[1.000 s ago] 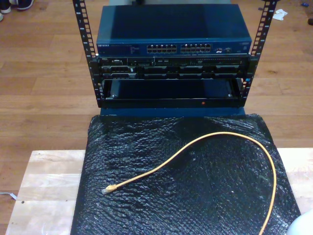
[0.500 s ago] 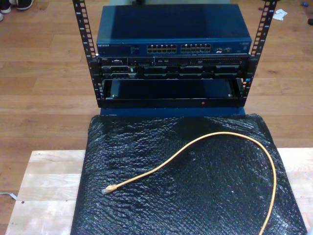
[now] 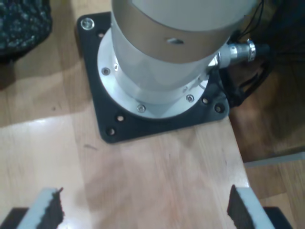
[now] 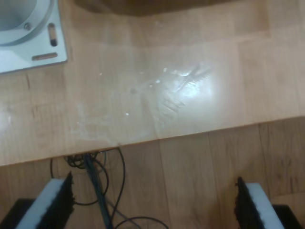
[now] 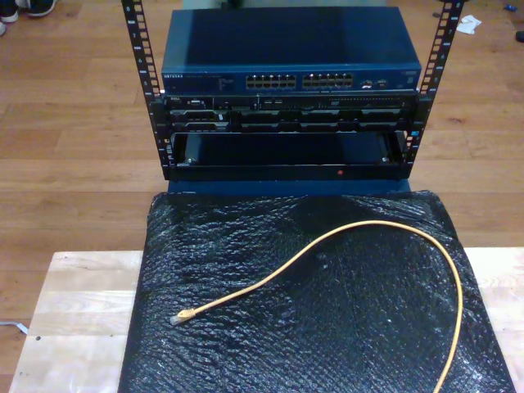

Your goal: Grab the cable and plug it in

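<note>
Clearly the cable (image 5: 360, 231) looked light and limp as it lay in a loop on the black bubble wrap (image 5: 246, 237); we judged the best hold just behind its clear plug (image 5: 178, 319). We counted one cable and one plug. Our first gripper (image 3: 143, 210) and second gripper (image 4: 155, 202) both stood wide apart, empty, over the wooden table (image 4: 157, 86).

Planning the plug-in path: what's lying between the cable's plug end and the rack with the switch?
In the exterior view, only bare black bubble wrap lies between the cable's plug and the rack.
</note>
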Motion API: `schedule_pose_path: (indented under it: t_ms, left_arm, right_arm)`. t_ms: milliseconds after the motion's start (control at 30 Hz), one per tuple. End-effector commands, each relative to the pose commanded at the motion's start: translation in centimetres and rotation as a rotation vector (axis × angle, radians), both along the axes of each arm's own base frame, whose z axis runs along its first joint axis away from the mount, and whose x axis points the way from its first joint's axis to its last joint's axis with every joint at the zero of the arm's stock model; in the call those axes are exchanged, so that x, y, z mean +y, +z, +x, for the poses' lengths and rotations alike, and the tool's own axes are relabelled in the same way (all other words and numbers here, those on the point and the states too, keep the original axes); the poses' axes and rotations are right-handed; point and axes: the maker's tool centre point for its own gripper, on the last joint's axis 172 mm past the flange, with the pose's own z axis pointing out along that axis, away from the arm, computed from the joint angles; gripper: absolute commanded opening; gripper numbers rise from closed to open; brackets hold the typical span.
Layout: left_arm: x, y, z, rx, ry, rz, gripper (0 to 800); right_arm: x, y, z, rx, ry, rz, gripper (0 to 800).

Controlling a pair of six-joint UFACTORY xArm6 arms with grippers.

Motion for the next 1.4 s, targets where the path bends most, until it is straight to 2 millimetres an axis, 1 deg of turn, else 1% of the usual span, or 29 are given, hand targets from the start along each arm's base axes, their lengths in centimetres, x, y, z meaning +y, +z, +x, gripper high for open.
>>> schedule_pose_path:
  t_ms: [200,267,467,533,600,667,800,933,1100,1233,1333,1400]
  left_arm:
    - [0.0,0.7,1.0,0.014,0.014,0.005,800]
    - [-0.3,1.3,1.8,0.003,0.03,-0.006,800]
    - [-0.9,3.0,4.7,-0.036,0.122,-0.043,800]
    - [-0.9,3.5,5.7,-0.049,0.143,-0.04,800]
    - [-1.1,3.8,6.4,-0.05,0.143,-0.037,800]
    - [-1.3,4.0,6.9,-0.039,0.158,-0.029,800]
    - [-1.9,4.3,7.8,-0.018,0.182,-0.019,800]
    - [-2.7,4.4,8.7,-0.012,0.199,-0.029,800]
    - [-3.5,4.7,9.8,-0.021,0.243,-0.053,800]
    - [-4.5,4.7,10.5,-0.002,0.268,-0.063,800]
    - [-4.9,4.6,10.6,0.02,0.286,-0.061,800]
    - [-5.2,4.5,10.7,0.03,0.29,-0.06,800]
  right_arm:
    - [0.8,1.3,3.0,-0.036,-0.02,0.029,800]
    - [1.3,1.9,3.5,-0.041,-0.013,0.051,800]
    - [2.1,3.3,5.9,-0.053,-0.045,0.065,800]
    - [2.5,3.3,6.6,-0.043,-0.037,0.072,800]
    - [2.5,3.7,7.6,-0.037,-0.034,0.069,800]
    - [3.0,4.0,8.7,-0.027,-0.024,0.068,800]
    - [3.5,4.6,10.5,-0.015,-0.011,0.068,800]
    - [4.4,5.8,13.1,-0.038,-0.012,0.089,800]
    - [6.2,7.3,15.6,-0.042,0.007,0.143,800]
    - [7.5,8.2,17.6,-0.055,0.029,0.153,800]
    - [8.5,8.7,18.9,-0.052,0.043,0.154,800]
    - [9.2,8.6,19.7,-0.035,0.038,0.161,800]
